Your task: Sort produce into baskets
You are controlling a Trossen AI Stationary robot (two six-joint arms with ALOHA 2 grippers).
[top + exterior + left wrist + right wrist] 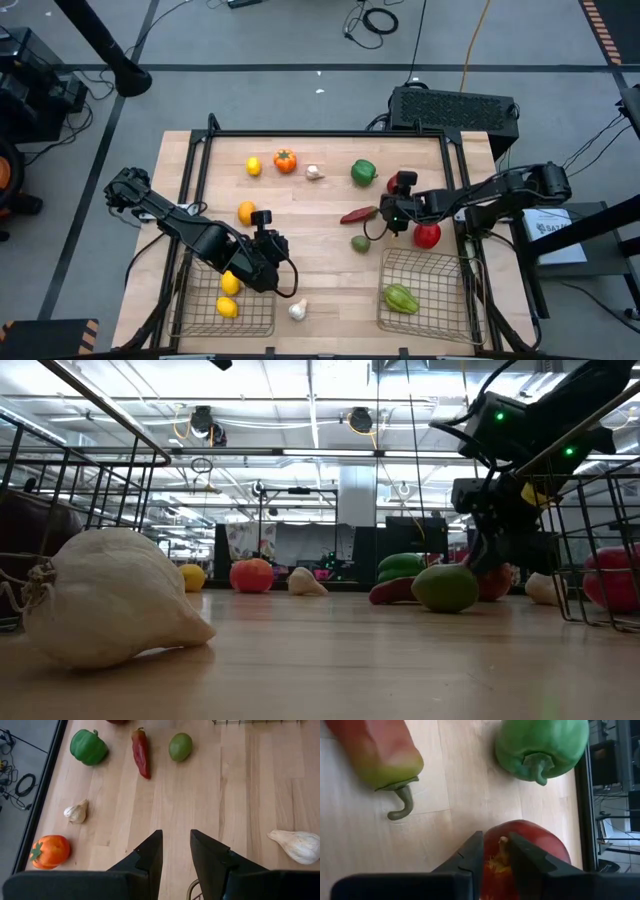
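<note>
- High view: the right gripper is low over the table's right half, at a red apple beside the green bell pepper and the red chili.
- Right wrist view: its two fingers are closing around the short stem on top of the red apple; the chili's green stem end and the bell pepper lie just beyond.
- High view again: a second red apple sits by the right basket, which holds a light green pepper; a round green fruit lies near the chili.
- The left gripper hangs at the left basket's inner edge, fingers slightly parted and empty in its wrist view.
- That basket holds two lemons; a garlic bulb rests just outside it.
- Farther back lie an orange, another lemon, a tomato and a second garlic bulb.
</note>
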